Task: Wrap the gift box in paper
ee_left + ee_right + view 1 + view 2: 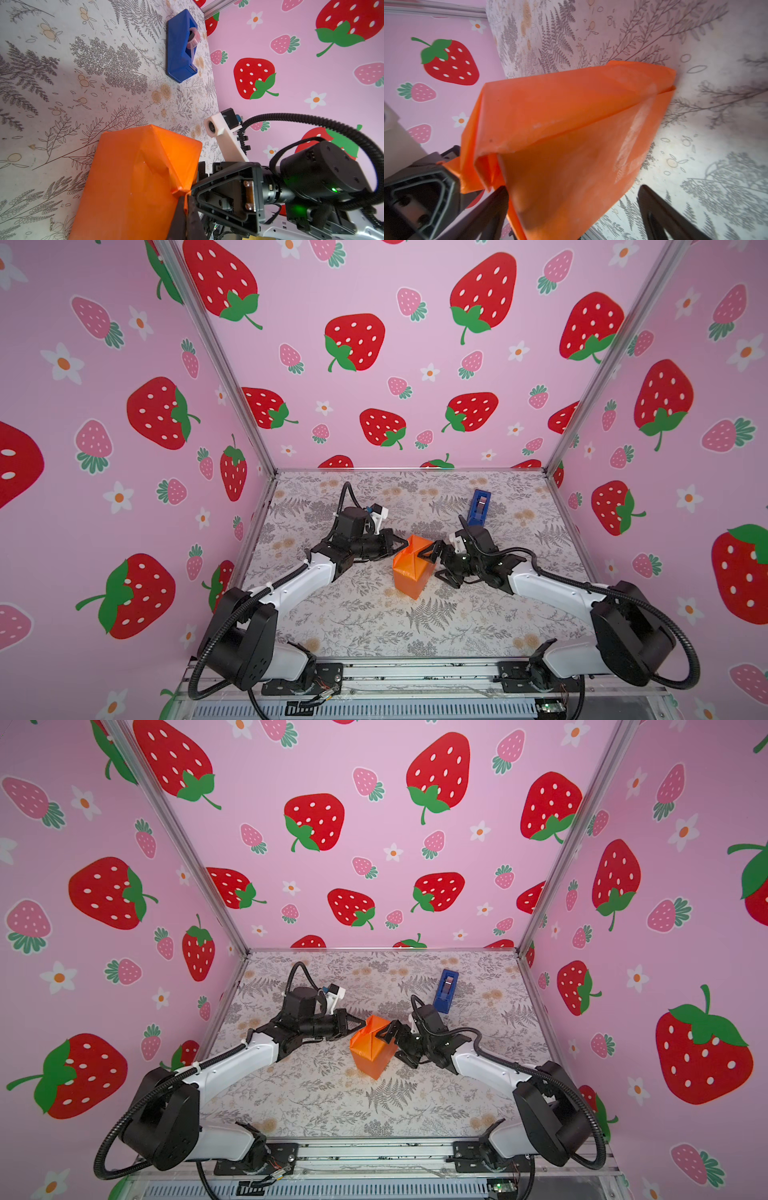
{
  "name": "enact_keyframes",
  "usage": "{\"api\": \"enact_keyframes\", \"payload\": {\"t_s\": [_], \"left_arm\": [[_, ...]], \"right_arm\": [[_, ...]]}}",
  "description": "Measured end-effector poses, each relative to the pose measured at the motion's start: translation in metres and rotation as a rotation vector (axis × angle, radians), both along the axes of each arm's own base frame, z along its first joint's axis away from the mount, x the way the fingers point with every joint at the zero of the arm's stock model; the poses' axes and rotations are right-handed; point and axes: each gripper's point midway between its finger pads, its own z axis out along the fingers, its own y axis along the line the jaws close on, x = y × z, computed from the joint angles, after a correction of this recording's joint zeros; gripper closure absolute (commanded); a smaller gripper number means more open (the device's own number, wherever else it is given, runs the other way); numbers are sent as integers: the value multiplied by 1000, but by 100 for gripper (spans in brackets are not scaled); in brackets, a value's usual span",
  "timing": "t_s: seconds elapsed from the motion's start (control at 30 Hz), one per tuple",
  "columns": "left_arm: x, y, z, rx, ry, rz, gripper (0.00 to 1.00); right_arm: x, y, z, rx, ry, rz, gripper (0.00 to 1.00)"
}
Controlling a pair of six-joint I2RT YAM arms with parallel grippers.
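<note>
Your left gripper has its fingers pressed together, pinching a small peak of the orange paper at the parcel's upper corner. The pinched tip sits right at the fingertips, and the rest of the parcel lies just beyond them on the table.

Your right gripper is spread wide and grips nothing. In the right wrist view the paper fills the gap between its fingers. One finger lies against a folded edge and the other stands just clear of the parcel's side.

Both top views show the two grippers facing each other with the parcel between them. The gift box is hidden under the wrap. A blue tape dispenser lies behind your right fingers, apart from the parcel.
</note>
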Motion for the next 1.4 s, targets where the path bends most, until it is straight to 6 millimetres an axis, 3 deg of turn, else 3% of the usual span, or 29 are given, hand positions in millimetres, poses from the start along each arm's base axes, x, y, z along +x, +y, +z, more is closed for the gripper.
{"api": "enact_keyframes", "payload": {"t_s": [0.13,0.37,0.5,0.6,0.87,1.1,1.4], "left_arm": [[-1,1,6,-5,-17,4,100],[0,2,6,1,-18,15,100],[0,2,6,2,-18,16,100],[0,3,6,3,-18,17,100],[1,3,5,4,-16,23,100],[0,4,8,4,-19,23,100],[0,5,6,10,-16,29,100]], "right_arm": [[5,-4,18,-35,-48,-2,15],[8,-4,76,44,-158,-12,56],[7,6,90,104,-169,14,87],[7,21,91,155,-156,48,97],[3,50,60,177,-78,124,100],[4,50,56,177,-82,120,100],[6,42,32,133,-68,109,100]]}}
